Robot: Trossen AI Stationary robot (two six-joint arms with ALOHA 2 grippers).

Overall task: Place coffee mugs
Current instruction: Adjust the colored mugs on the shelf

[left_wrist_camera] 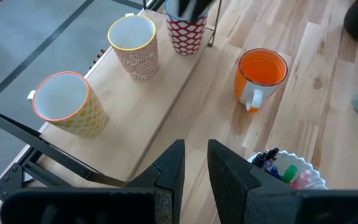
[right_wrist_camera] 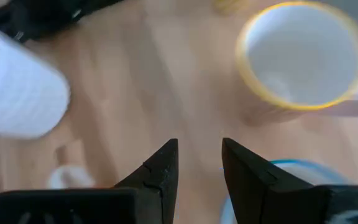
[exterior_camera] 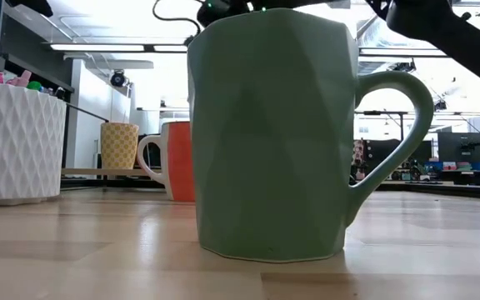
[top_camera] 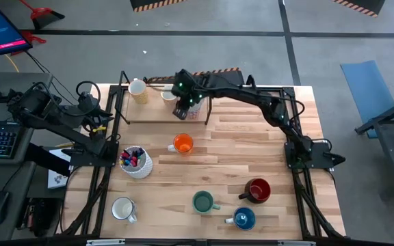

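The left gripper (left_wrist_camera: 194, 168) waits just left of the white pen holder (top_camera: 135, 162), its fingers a little apart with nothing between them. In front of the pen holder, near the table's front edge, stands a white mug (top_camera: 123, 208). Behind the pen holder, on a low wooden board (top_camera: 157, 115) at the table's far edge, three patterned mugs stand in a row: a yellow-patterned mug (left_wrist_camera: 64, 102), then a pink-patterned mug with a yellow rim (left_wrist_camera: 134, 43), then a red-patterned mug (left_wrist_camera: 187, 28).

The right gripper (right_wrist_camera: 199, 165) hangs over that board, behind and right of the pen holder, its fingers spread and gripping nothing. It seems to sit right at the red-patterned mug, though its wrist view is too smeared to be sure.

Just right of the pen holder and slightly behind it stands the orange mug (top_camera: 182, 144). Further right and toward the front stand the green mug (top_camera: 202, 201), the blue mug (top_camera: 243, 219) and the dark red mug (top_camera: 257, 190).
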